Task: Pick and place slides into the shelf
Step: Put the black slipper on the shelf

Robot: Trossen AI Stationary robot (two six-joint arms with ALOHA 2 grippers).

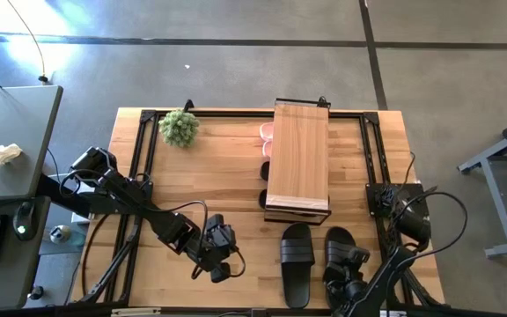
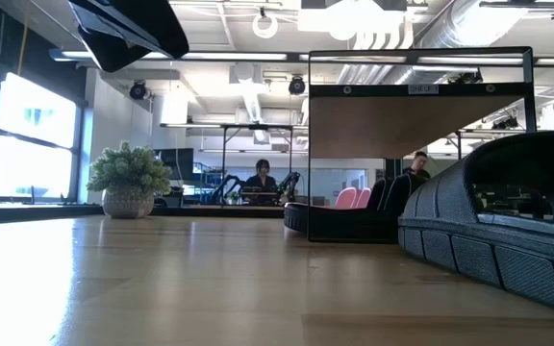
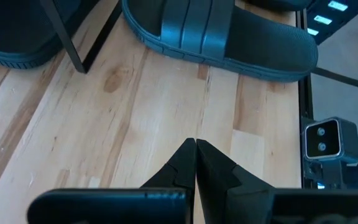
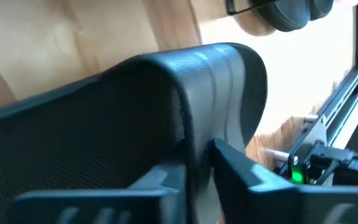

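Two black slides lie sole-down near the table's front edge: one [image 1: 296,262] free, the other [image 1: 341,254] under my right gripper [image 1: 352,280], which is shut on it. The shelf [image 1: 297,163], a wood plank on a black wire frame, stands at mid-table. Pink slides [image 1: 267,132] and black slides [image 1: 264,183] peek out from beneath its left side. My left gripper [image 1: 221,264] hovers shut to the left of the free slide [image 3: 222,31], touching nothing. My right gripper grips the black slide's ribbed strap at its edge [image 4: 194,134]. One finger [image 4: 160,186] sits under the strap over the footbed, the other [image 4: 247,171] outside it. The fingers slant down from the table's near side. The slide's sole rests on the table.
A small potted plant [image 1: 180,128] stands at the far left of the table. A black frame [image 1: 139,158] runs along the table's edges. Bare wood lies between the plant and my left gripper [image 3: 196,146]. The shelf's wire leg [image 3: 67,37] stands near the free slide.
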